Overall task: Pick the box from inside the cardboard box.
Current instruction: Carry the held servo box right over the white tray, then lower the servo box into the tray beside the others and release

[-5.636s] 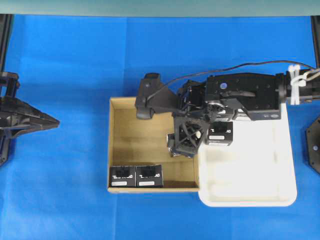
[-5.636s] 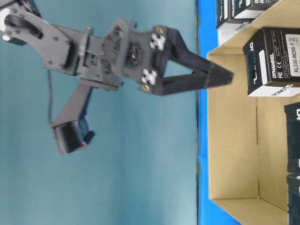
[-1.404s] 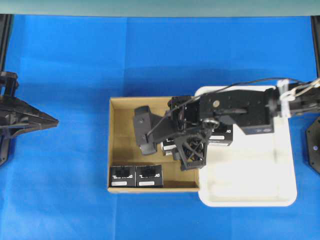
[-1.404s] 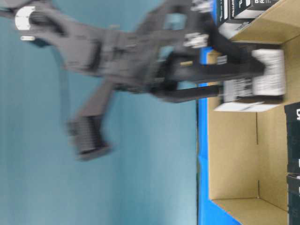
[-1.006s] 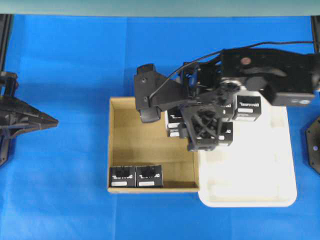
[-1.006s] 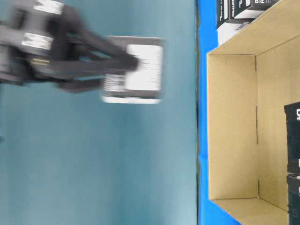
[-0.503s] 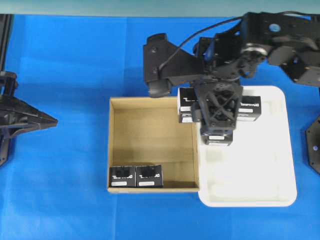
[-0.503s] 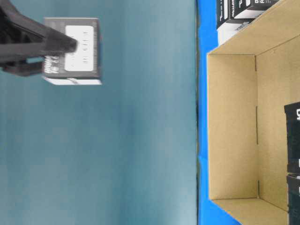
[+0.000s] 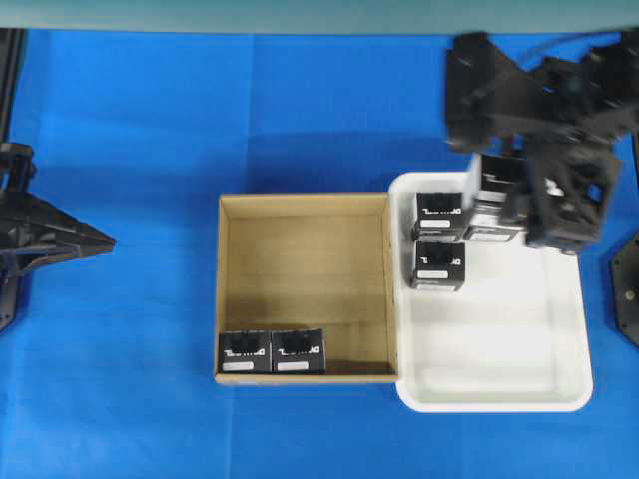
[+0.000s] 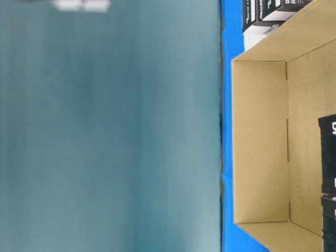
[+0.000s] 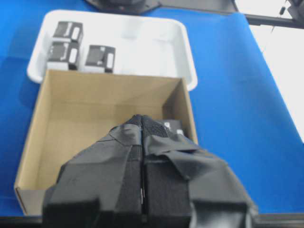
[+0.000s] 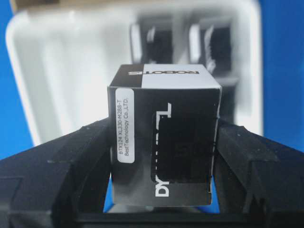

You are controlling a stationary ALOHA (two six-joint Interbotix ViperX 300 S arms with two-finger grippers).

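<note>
The right claw [image 12: 164, 209] is clamped on 1 box [image 12: 164, 142], held clear above the white tray [image 9: 499, 384], likely for unloading there. Off to its side, the cardboard box [image 9: 230, 289] keeps 2 cartons [image 9: 272, 351]. The left claw [image 11: 142, 156] sits together.

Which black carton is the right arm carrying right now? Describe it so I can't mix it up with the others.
Find the white tray right of the cardboard box; the right tool hangs over its far corner. The box is clamped between the tool's fingers, off the tray floor. Every other black carton rests on a surface.
</note>
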